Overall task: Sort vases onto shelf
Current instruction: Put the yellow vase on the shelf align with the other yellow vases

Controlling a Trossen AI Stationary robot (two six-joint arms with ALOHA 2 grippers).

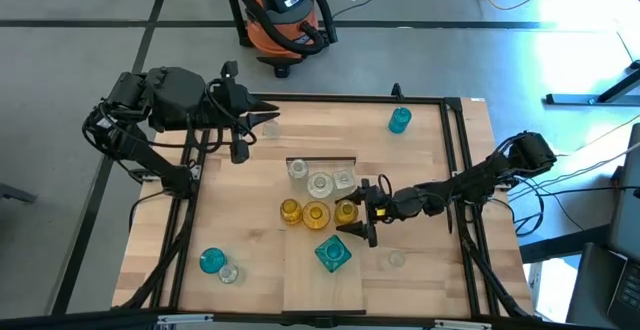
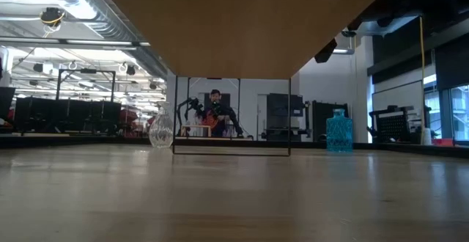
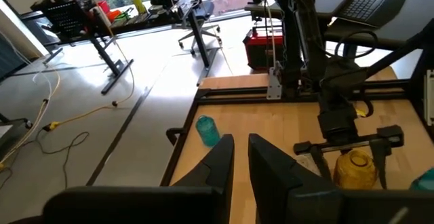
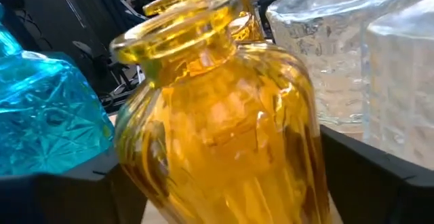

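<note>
My right gripper [image 1: 358, 213] brackets the round amber-yellow glass vase [image 4: 217, 122] on the pale wooden shelf [image 1: 320, 270], fingers apart; whether they grip, I cannot tell. The high view shows the clear vases [image 1: 320, 182] behind and my left gripper [image 1: 252, 125], nearly closed, parked at the table's far-left.
</note>
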